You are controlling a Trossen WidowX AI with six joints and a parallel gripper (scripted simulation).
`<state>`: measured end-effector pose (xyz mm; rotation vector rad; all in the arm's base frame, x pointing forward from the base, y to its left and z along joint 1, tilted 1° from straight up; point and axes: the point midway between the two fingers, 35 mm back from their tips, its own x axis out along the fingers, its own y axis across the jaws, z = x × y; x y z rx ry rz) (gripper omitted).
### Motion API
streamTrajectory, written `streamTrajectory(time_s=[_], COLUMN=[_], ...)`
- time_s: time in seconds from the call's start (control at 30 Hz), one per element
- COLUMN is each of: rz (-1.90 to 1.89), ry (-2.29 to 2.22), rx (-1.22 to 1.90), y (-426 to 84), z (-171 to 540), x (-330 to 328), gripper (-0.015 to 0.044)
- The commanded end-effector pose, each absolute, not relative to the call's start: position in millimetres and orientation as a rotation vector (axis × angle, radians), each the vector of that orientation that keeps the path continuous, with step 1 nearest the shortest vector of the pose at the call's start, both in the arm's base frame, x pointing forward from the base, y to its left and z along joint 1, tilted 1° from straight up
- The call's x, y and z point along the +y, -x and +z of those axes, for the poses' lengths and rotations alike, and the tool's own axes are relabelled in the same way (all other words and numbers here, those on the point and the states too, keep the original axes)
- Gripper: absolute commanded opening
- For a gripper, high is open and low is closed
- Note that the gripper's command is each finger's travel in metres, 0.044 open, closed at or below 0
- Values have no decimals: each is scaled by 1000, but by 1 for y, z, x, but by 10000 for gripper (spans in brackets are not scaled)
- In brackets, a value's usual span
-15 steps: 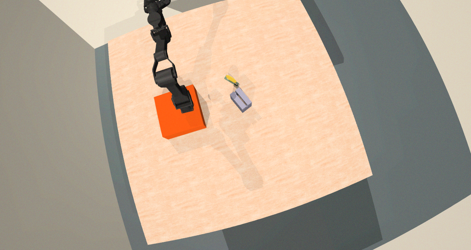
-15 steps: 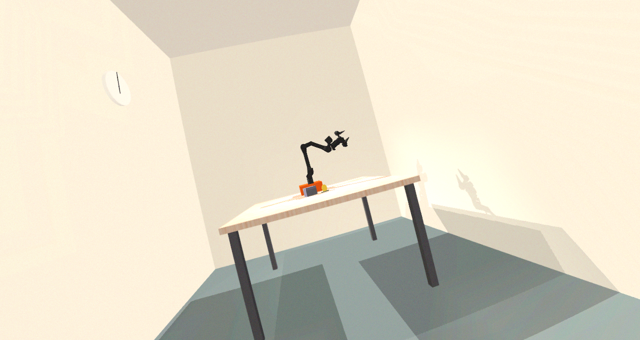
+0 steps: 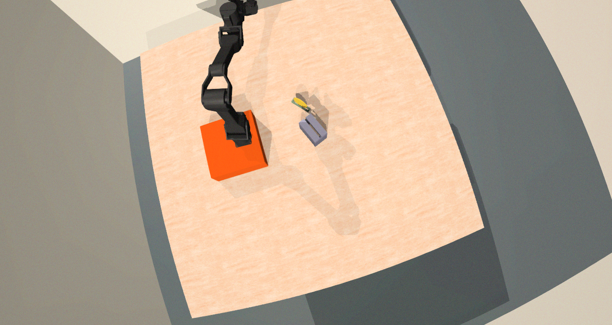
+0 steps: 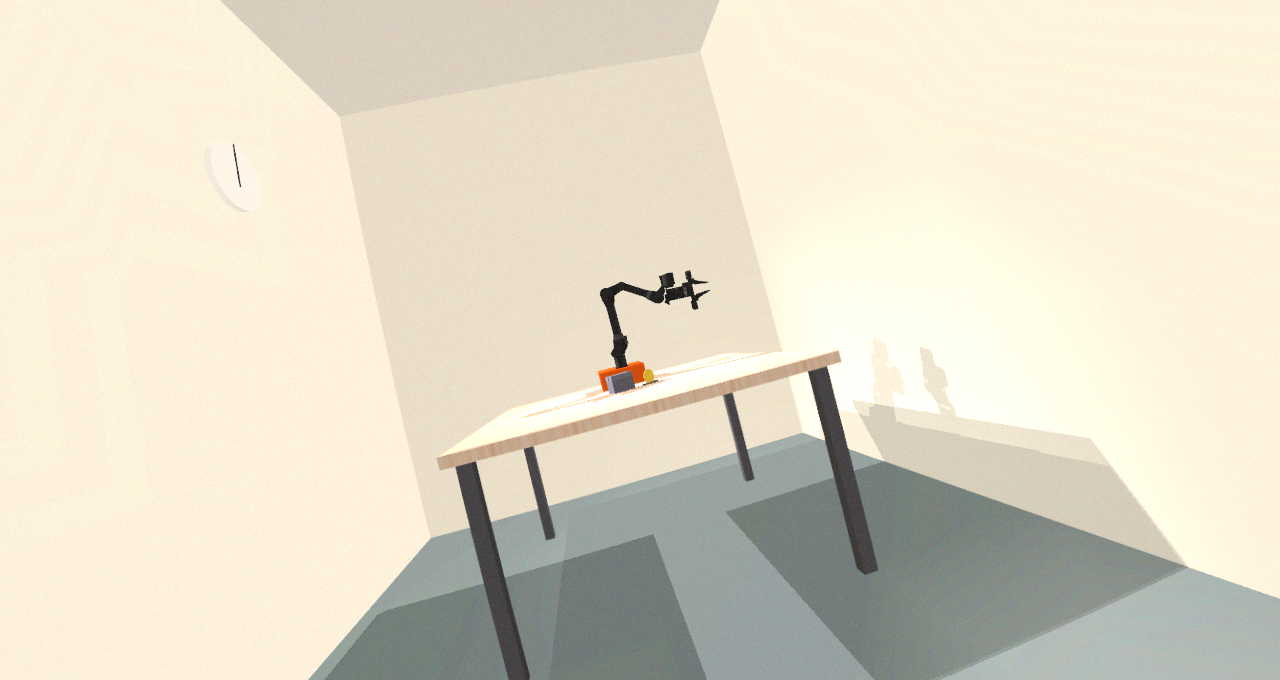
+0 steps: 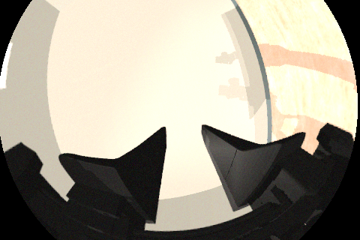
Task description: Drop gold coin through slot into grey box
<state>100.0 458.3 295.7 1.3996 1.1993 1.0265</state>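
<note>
The gold coin (image 3: 300,103) (image 4: 648,375) stands on edge in the dark-green holder (image 3: 294,103), which lies low on the table. The grey box (image 3: 305,128) (image 4: 622,383) stands close beside the holder, and its narrow lid slot shows in the top view. My gripper (image 4: 708,287) (image 5: 184,129) is partly open with nothing between its fingers. It is raised high above the table, far from the coin and box, and points sideways at a wall. Neither coin nor box shows in the wrist view. In the top view the fingertips cannot be made out.
The arm stands on an orange block (image 3: 233,160) (image 4: 635,371), to the left of the box in the top view. The wooden table (image 3: 363,173) (image 4: 572,422) carries these things. In the wrist view the table's edge is at the right and a pale wall (image 5: 131,64) fills the middle.
</note>
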Motion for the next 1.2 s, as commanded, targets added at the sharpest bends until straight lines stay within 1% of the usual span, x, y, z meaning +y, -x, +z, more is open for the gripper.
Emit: streamTrajectory(time_s=[0.0, 0.27, 0.53, 0.73, 0.93, 1.17], rz=[772, 360, -37, -320, -592, -610], ry=[-1281, -1088, -904, -775, -663, -656], rx=[1153, 1146, 1200, 1283, 1426, 1438], y=[-161, -238, -277, -279, -252, -250], z=[251, 181, 126, 100, 88, 88], x=[437, 368, 269, 183, 104, 101], gripper=[161, 161, 161, 161, 161, 161])
